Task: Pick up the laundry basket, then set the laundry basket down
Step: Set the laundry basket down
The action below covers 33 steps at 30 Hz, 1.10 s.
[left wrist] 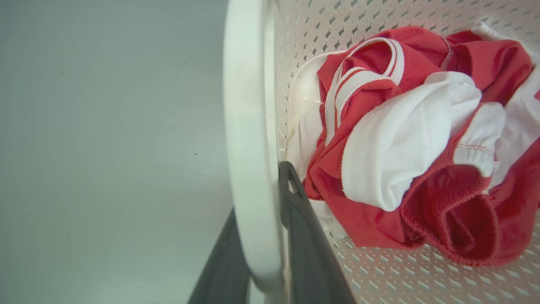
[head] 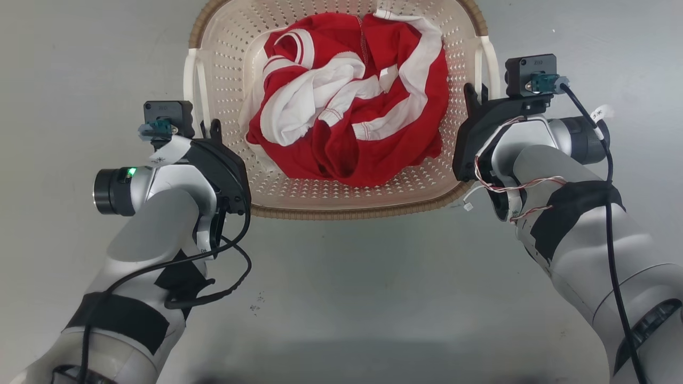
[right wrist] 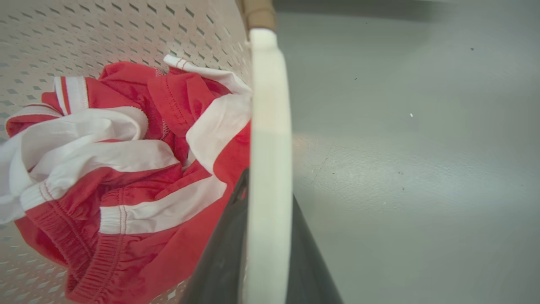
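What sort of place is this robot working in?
Likely a laundry area or a test room, though little shows: a laundry basket, red and white clothes heaped in it, and a plain grey floor around it.

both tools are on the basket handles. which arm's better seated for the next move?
Right, marginally: the right tool has the right handle centred between its fingers, while the left handle sits off-centre in the left tool. Both hold the laundry basket, so it looks like a two-arm move.

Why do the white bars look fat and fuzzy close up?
Left wrist view: the left handle sits close to the lens, so it looms wide and soft. Right wrist view: the right handle likewise. Head view: sharp, evenly lit.
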Tool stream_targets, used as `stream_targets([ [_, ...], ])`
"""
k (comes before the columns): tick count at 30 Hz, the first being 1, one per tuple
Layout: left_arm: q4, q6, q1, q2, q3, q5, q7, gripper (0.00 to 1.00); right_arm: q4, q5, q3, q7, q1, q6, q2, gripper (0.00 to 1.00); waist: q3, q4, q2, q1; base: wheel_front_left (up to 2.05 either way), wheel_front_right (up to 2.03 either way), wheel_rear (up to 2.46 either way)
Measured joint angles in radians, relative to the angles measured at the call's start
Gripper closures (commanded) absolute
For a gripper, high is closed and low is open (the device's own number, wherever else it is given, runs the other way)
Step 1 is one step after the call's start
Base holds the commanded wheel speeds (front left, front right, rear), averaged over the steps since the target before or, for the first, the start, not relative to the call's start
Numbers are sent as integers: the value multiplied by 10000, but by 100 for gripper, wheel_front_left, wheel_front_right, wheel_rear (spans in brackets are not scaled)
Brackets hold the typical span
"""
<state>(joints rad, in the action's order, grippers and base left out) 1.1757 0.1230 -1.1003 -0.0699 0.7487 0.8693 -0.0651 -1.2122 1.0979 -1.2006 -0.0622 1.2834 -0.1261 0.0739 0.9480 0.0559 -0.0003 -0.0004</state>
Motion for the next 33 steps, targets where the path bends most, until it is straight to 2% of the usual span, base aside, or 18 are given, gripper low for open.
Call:
stream_targets([
  [15,278,-84,-262,6,31,-98,-265,100,58,0,-6,-247,118,0,12,100,136,4,2,4,0,0,0],
  [16,307,-88,-268,12,36,-100,-278,100,59,0,-10,-257,117,0,12,88,123,2,2,4,0,0,0],
  [17,339,-88,-274,25,48,-102,-309,100,65,0,-15,-272,109,0,8,67,107,-1,3,5,0,0,0],
  [18,370,-90,-274,27,54,-109,-339,88,86,0,-27,-276,95,0,8,60,85,-5,4,6,0,0,0],
  [19,385,-92,-279,29,67,-117,-343,55,96,0,-42,-290,81,0,8,44,54,-10,5,7,0,0,0],
  [20,399,-92,-291,35,92,-140,-351,25,105,0,-58,-290,58,0,4,13,17,-15,6,8,0,0,0],
  [21,420,-90,-296,40,107,-178,-349,4,105,0,-73,-290,-10,0,-12,0,-20,-20,7,9,0,0,0],
  [22,458,-90,-296,48,119,-184,-349,0,105,0,-96,-288,-97,2,-25,0,-60,-27,8,9,0,0,0],
  [33,619,-98,-391,98,150,-186,-437,0,109,2,-121,-376,-229,0,-109,0,-580,-81,6,6,0,0,0],
])
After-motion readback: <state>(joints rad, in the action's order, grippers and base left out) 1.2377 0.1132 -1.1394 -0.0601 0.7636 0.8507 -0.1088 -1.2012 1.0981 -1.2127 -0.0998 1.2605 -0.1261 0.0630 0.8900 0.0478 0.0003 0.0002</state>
